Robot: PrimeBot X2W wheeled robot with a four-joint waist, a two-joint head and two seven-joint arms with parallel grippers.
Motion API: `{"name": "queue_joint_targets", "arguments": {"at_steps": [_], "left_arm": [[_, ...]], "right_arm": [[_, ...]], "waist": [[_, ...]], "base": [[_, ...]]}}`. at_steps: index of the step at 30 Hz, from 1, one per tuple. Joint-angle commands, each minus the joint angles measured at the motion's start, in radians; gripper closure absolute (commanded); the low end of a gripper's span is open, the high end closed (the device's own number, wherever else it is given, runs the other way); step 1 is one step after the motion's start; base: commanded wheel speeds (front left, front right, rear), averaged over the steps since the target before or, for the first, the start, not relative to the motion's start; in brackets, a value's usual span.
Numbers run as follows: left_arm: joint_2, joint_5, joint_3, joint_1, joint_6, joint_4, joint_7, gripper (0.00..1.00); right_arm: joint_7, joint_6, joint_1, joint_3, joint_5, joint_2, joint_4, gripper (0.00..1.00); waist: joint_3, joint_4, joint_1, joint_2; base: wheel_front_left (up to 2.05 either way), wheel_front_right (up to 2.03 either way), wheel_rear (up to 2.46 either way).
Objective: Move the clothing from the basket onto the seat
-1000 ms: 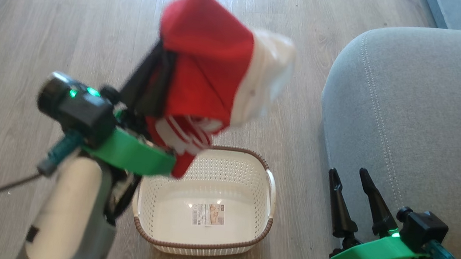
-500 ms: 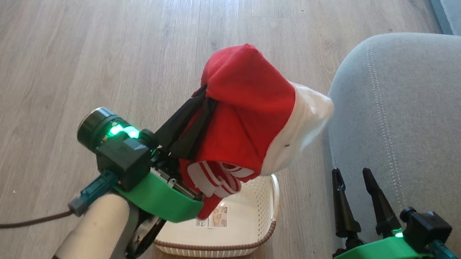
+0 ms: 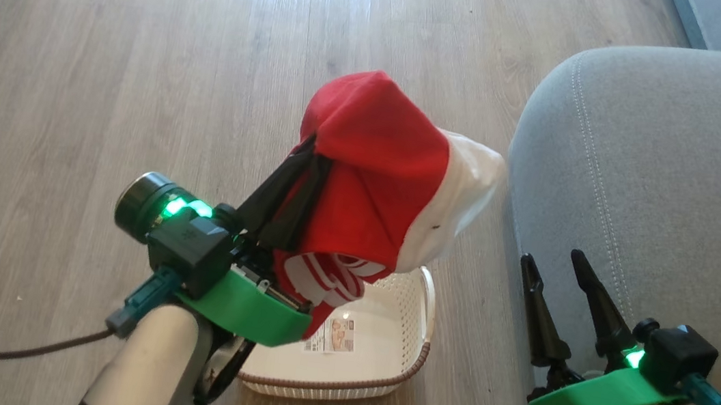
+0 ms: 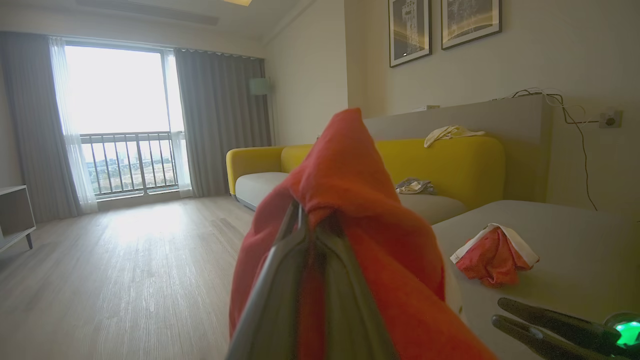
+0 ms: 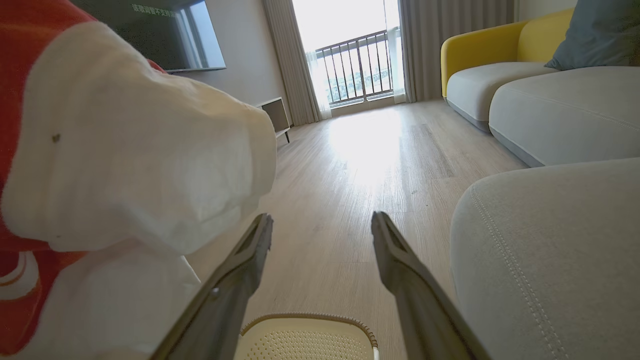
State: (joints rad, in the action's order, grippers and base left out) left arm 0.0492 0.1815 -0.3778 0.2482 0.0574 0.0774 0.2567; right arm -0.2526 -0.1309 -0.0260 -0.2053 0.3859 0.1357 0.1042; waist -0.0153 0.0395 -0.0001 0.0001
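Cream basket [image 3: 384, 343] — just its paper label [image 3: 333, 335] inside

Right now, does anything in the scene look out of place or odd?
Nothing looks damaged or spilled. The left tool is shut on a red and white garment that hangs over the basket. A second red garment lies crumpled on the grey seat, as the task intends. The right tool is open.

Plenty of open wood floor [image 3: 109, 61] to the left and ahead, but the grey seat [image 3: 643, 196] walled off the right, with the basket [image 3: 406, 366] sitting just beside it.
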Motion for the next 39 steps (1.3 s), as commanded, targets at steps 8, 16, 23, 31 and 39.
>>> {"name": "queue_joint_targets", "arguments": {"at_steps": [8,16,23,31,39], "left_arm": [[0.001,-0.035,0.075,0.037,0.010,-0.002,0.005,1.00],[0.001,-0.059,0.048,0.038,0.033,-0.021,0.005,1.00],[0.001,-0.105,-0.060,0.030,0.062,-0.042,0.005,1.00],[0.008,-0.105,-0.174,0.028,0.072,-0.053,0.005,1.00],[0.015,-0.060,-0.239,0.032,0.073,-0.068,0.005,1.00]], "right_arm": [[-0.009,0.000,-0.013,-0.188,0.052,0.115,-0.142,0.00],[-0.009,0.000,-0.052,-0.280,0.064,0.169,-0.205,0.00],[-0.009,0.000,-0.070,-0.288,0.034,0.186,-0.182,0.00],[-0.009,0.000,-0.101,-0.358,0.009,0.235,-0.133,0.00],[-0.009,0.000,-0.149,-0.444,-0.003,0.242,-0.104,0.00]], "waist": [[-0.029,0.017,0.0001,-0.0001],[-0.031,0.016,0.0001,-0.0001],[-0.018,0.003,0.0001,-0.0001],[-0.007,-0.014,0.0001,-0.0001],[-0.002,-0.034,0.0001,-0.0001]], "base": [[0.00,0.00,0.00],[0.00,0.00,0.00],[0.00,0.00,0.00],[0.00,0.00,0.00],[0.00,0.00,0.00]]}}
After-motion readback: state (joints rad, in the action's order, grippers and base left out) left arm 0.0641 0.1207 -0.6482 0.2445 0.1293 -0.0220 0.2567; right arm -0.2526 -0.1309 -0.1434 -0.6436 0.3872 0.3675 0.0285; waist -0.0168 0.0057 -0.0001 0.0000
